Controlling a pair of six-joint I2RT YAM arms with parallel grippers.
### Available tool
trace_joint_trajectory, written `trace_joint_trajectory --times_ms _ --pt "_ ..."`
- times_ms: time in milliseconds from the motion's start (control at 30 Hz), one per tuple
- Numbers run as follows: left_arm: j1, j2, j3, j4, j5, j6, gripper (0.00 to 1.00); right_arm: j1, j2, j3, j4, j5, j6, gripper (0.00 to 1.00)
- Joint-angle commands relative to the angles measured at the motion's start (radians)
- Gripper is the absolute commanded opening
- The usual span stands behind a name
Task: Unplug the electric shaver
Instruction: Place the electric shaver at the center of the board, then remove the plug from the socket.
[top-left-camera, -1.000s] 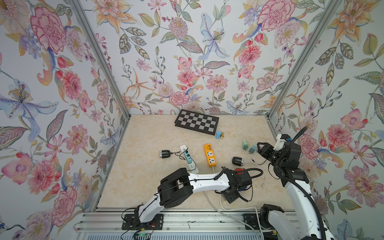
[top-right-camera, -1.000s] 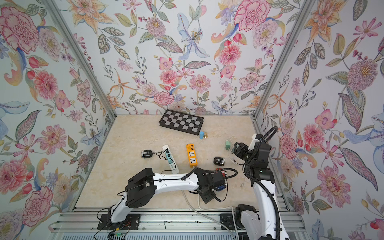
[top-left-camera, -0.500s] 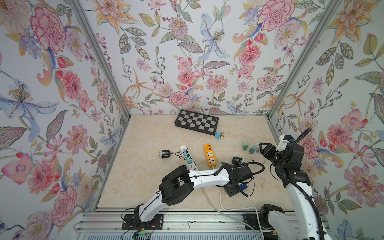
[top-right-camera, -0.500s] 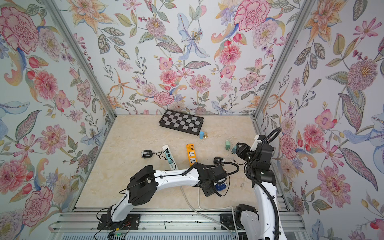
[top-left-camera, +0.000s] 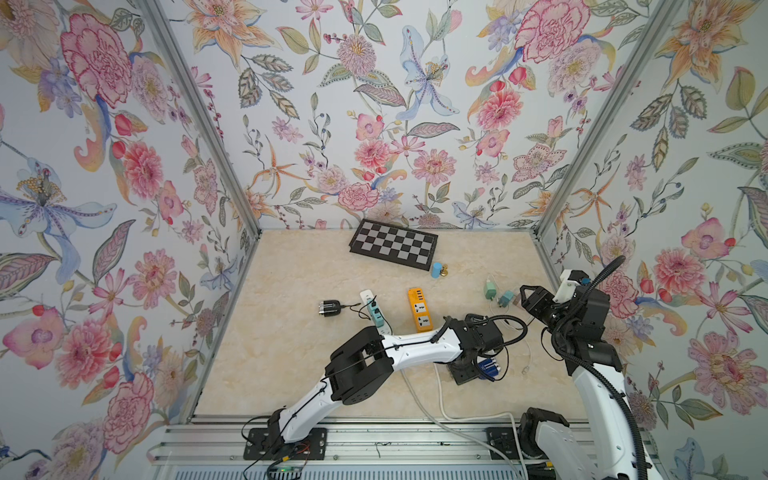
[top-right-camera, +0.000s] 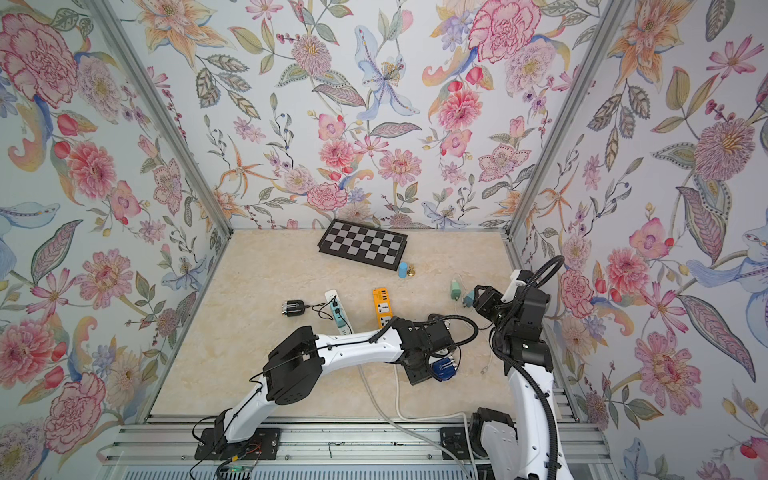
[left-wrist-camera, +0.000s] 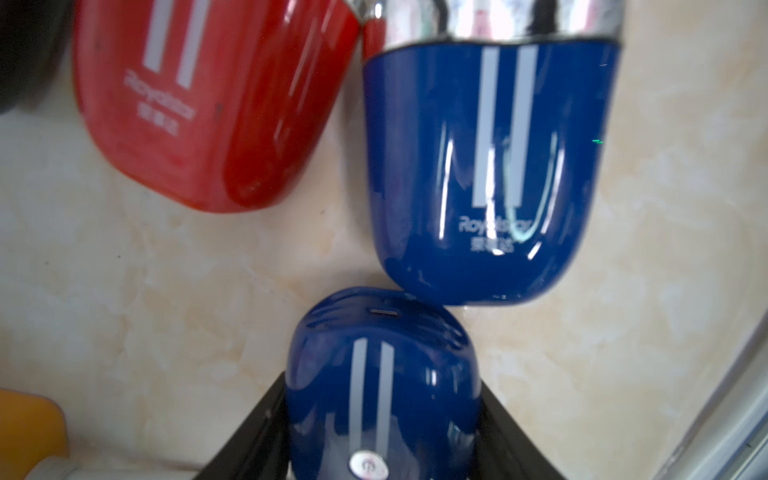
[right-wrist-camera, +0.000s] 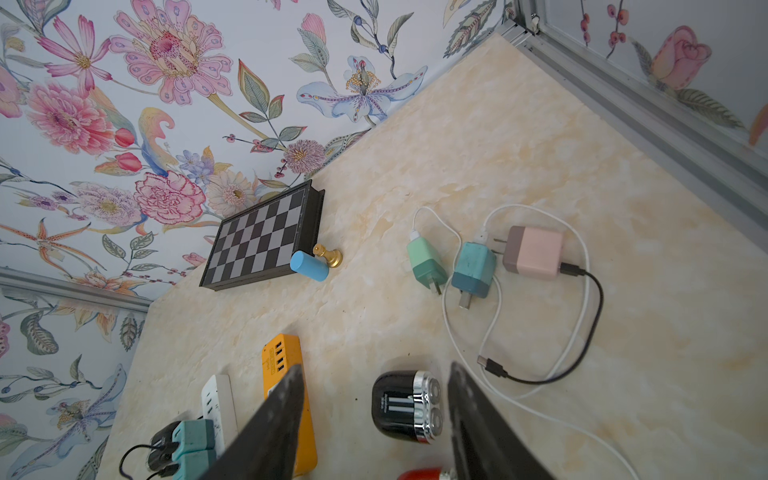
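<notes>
1. Stretches the left arm (top-left-camera: 415, 353) from the front rail (top-left-camera: 374, 440) across to the right, elbow raised, forearm nearly level over the counter (top-left-camera: 291, 332).
2. Bends the left wrist (top-left-camera: 478, 334) downward, aiming the left pincer (top-left-camera: 482, 370) at the counter.
3. Clamps that pincer's fingers (left-wrist-camera: 249, 436) against both sides of a blue shaver (left-wrist-camera: 382, 395).
4. Rears the right arm (top-left-camera: 598, 399) steeply up from its base.
5. Folds the right wrist (top-left-camera: 582, 309) over toward the middle, holding the right pincer (top-left-camera: 525, 297) above the counter.
6. Spreads the right fingers (right-wrist-camera: 274, 419) about halfway apart.

two blue shavers (left-wrist-camera: 486, 166) (left-wrist-camera: 382, 395), one red shaver (left-wrist-camera: 199, 104), two power strips (right-wrist-camera: 286, 374) (right-wrist-camera: 218, 399), one chessboard (right-wrist-camera: 257, 237).
</notes>
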Motion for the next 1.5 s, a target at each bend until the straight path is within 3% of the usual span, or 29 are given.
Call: trace_joint_trajectory --times_ms 0,467,867,1000,1233,1467 --pt "0.012 0.02 0.024 -0.036 0.008 0.054 0.45 -0.009 -0.003 -0.016 -0.012 0.0 -0.014 0.57" --pt "0.009 -0.005 0.026 -0.024 -0.007 0.05 0.76 -0.012 -0.008 -0.028 -0.013 -0.012 -0.01 0.59" --pt "0.01 -0.083 0.102 -0.049 -0.089 0.026 0.79 -0.005 -0.014 0.039 -0.014 -0.072 -0.04 0.61" --pt "0.037 -0.158 0.068 -0.059 -0.123 -0.012 0.79 0.026 0.001 0.06 -0.014 -0.091 -0.058 0.61" --pt "0.176 -0.359 -0.039 -0.049 -0.167 -0.152 0.79 0.233 0.085 0.133 -0.04 -0.036 -0.157 0.61" --pt "0.413 -0.535 -0.107 -0.091 -0.24 -0.354 0.77 0.645 0.239 0.193 -0.06 0.201 -0.282 0.61"
